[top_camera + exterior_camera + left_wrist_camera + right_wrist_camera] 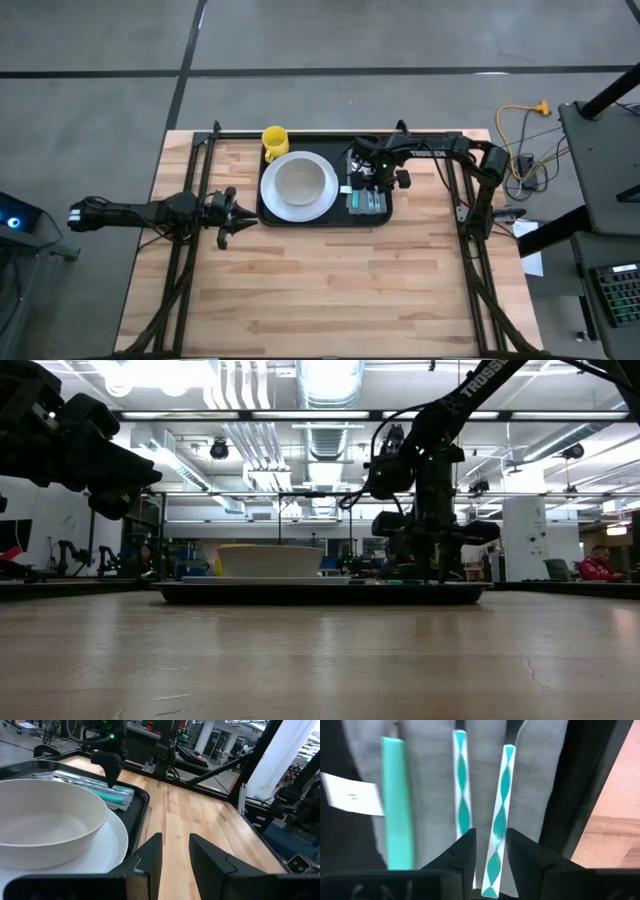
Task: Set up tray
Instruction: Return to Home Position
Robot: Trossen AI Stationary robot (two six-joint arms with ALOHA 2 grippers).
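Note:
The black tray (268, 216) lies at the table's far middle. It bears a white plate (328, 204) with a white bowl (298, 183) on it, and a yellow mug (275, 140) at its far left corner. At the tray's right end a grey napkin (430, 780) carries three teal-handled pieces of cutlery (462, 795). My right gripper (491, 862) points down over them, open. The rightmost teal-and-white handle (501, 805) lies flat between its fingertips. My left gripper (176, 855) hovers open and level just left of the tray, with nothing between its fingers. My right gripper comes from above with its fingers across the rightmost handle, one on either side near its end (492, 870). The handle lies on the napkin. I cannot tell whether the fingers touch it.
Black frame rails (190, 250) run along both sides of the table and across its far edge. A white tag (352, 795) lies beside the napkin. The near half of the wooden table (330, 290) is bare wood. Cables (520, 130) lie off the table at the far right.

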